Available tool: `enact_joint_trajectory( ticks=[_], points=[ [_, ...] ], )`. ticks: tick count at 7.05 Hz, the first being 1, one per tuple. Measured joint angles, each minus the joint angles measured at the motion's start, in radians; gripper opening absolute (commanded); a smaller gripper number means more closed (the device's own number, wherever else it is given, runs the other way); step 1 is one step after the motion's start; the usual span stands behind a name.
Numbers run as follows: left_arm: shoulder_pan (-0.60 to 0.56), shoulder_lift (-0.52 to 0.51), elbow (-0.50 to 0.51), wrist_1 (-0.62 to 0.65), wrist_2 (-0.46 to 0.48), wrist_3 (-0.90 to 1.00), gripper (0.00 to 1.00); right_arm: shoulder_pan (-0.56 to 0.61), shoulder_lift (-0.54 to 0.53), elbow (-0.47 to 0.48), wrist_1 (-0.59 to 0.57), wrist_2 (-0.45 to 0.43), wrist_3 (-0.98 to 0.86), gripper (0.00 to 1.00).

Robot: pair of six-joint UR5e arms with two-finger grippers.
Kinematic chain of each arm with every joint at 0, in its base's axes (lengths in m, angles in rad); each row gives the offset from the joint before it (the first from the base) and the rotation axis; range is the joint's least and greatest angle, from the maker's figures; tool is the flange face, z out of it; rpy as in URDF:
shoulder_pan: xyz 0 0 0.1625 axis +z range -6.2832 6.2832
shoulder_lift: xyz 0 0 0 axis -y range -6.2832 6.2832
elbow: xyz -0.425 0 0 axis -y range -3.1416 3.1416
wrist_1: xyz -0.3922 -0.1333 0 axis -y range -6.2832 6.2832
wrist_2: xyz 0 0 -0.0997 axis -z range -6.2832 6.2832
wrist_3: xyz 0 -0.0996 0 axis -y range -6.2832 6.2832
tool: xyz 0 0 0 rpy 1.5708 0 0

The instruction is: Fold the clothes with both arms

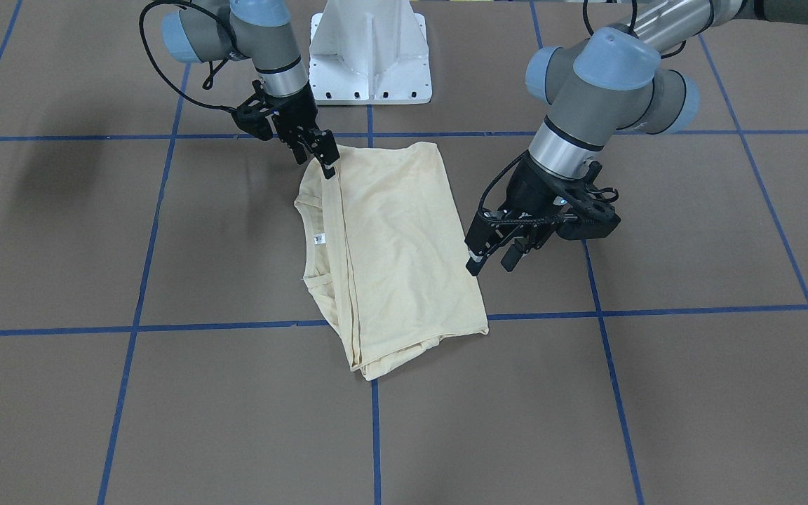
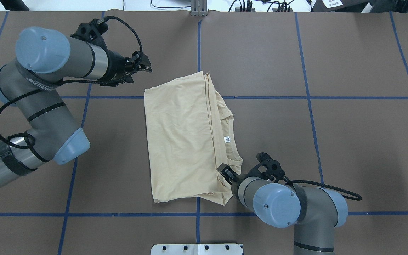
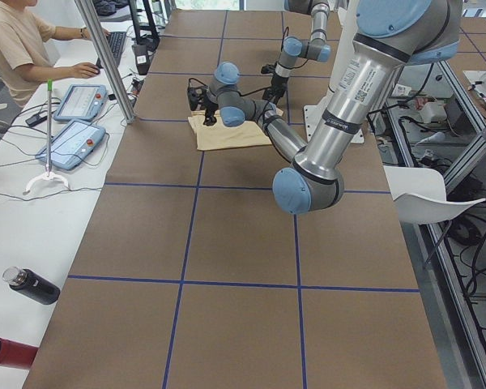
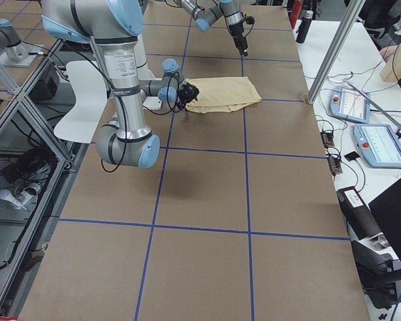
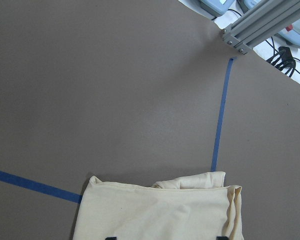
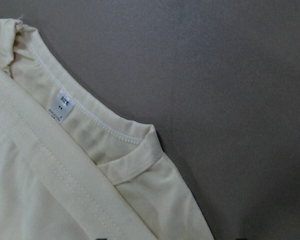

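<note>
**A:** ok, working outward from the white metal pedestal base (image 2: 197,249), what's closest?

**B:** the right black two-finger tool (image 2: 225,173), a little way out from the base and toward its right. Fingers are spread wide with nothing in them, tips right at the cloth's near edge. Can't tell if they actually touch it.

**A:** and the shirt?

**B:** the pale cream-yellow long-sleeved T-shirt (image 2: 182,141) lies folded into a rough rectangle on the brown counter with blue tape lines (image 2: 331,141), straight out from the base. The small white neck label (image 2: 226,139) faces up on the base's right side.

**A:** other arm?

**B:** the left black two-finger tool (image 2: 146,66) is farthest from the base, just past the shirt's far left corner. Also spread wide, holding nothing.
</note>
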Motion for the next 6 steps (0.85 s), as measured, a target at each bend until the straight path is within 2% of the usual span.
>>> enact_joint_trajectory(
  ticks=[1,2,6],
  points=[
    [0.000,0.000,0.000,0.000,0.000,0.000,0.73,0.000,0.002,-0.002,0.000,0.001,0.005,0.14],
    [0.000,0.000,-0.002,0.000,0.000,0.000,0.73,0.000,0.002,-0.003,0.000,0.001,0.023,0.00],
    [0.000,0.001,-0.026,0.018,0.000,0.000,0.73,0.002,-0.001,0.007,-0.001,0.006,0.058,0.00]
  ],
)
